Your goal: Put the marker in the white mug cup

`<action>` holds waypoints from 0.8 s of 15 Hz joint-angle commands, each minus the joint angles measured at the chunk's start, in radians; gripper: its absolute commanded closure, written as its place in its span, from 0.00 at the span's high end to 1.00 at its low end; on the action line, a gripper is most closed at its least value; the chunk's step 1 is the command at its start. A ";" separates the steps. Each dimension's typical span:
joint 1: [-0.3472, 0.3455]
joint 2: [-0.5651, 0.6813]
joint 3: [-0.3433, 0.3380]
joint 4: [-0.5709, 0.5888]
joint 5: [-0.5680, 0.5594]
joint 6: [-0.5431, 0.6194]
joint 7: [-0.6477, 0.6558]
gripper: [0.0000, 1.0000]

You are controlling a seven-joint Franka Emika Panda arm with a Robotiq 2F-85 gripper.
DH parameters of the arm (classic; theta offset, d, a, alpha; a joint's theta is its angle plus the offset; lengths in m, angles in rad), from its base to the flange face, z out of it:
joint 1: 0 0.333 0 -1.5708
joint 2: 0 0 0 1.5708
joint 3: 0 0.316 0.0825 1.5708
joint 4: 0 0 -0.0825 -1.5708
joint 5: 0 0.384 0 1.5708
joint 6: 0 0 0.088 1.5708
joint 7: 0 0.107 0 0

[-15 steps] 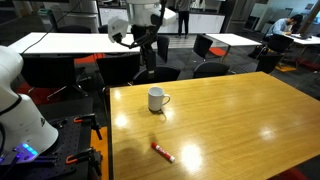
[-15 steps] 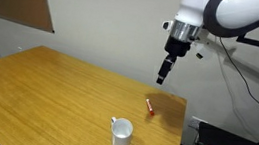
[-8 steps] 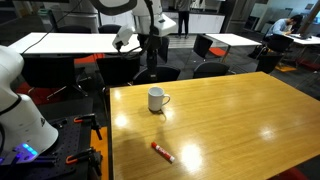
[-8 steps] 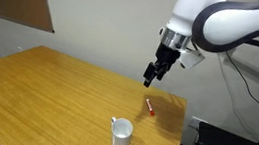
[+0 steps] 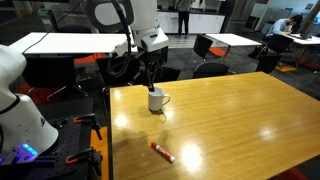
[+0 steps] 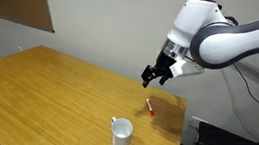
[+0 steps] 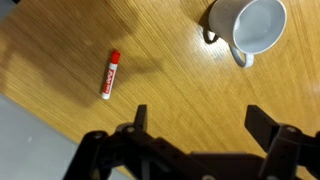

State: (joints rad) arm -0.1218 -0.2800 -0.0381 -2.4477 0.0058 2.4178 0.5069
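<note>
lower and more tilted than a second ago, the end effector (image 6: pixel 152 76) has swung inward and now hangs in the air over the desk (image 6: pixel 37 86), with its wrist angled rather than straight down. in the wrist view its jaws stand wide apart with only bare wood between them, so it is open and carries nothing. the marker (image 7: pixel 110 75) lies flat on the desk, off to one side of the jaws in that view and near the desk's edge in an exterior view (image 6: pixel 149 106). the white mug cup (image 7: pixel 250 25) stands upright and well apart from it, mouth up and empty. neither has shifted. i judge this to be the approach. no grasp has begun, and the end effector must next centre over the marker, set its jaws across the barrel and come down.
</note>
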 commanded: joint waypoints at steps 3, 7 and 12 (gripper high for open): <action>-0.082 -0.010 0.024 -0.080 -0.076 0.107 0.167 1.00; -0.106 0.020 0.003 -0.108 -0.071 0.188 0.149 1.00; -0.117 0.099 -0.019 -0.117 -0.051 0.282 0.131 1.00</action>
State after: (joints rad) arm -0.2291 -0.2285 -0.0487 -2.5608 -0.0534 2.6369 0.6393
